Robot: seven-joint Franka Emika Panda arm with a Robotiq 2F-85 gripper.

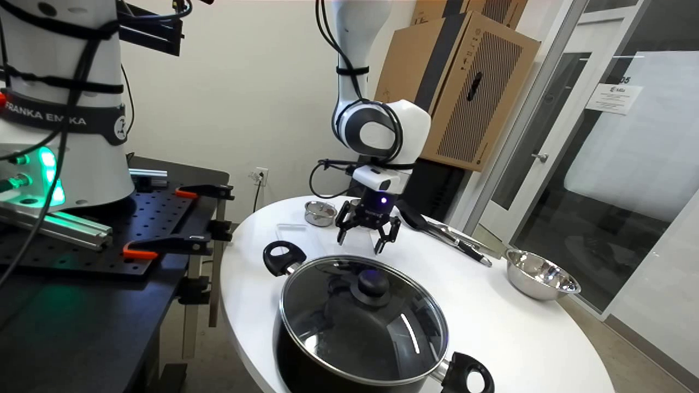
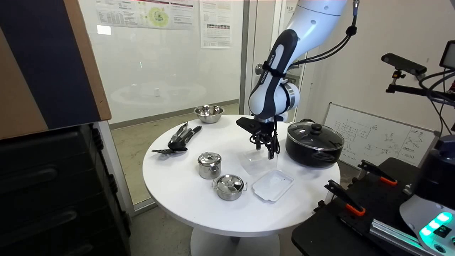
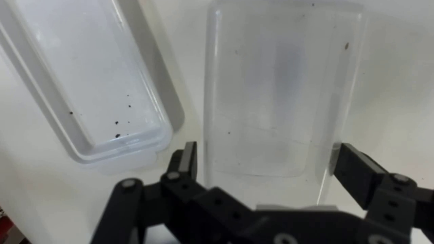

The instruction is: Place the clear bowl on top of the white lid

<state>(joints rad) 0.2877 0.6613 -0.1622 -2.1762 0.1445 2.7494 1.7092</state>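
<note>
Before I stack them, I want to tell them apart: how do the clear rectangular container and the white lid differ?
The clear rectangular container is see-through, while the white lid looks milky white. In the wrist view, the container runs nearly straight up the picture, while the lid lies slanted. The open gripper straddles the container; the lid lies to one side. Both are roughly rectangular and rest on the white table.

I see shiny, smooth plastic on clear bowl (image 3: 264, 101) and white lid (image 3: 90, 67). Steel bowl (image 1: 538, 278): very shiny. Box (image 1: 458, 93): dull cardboard.
</note>
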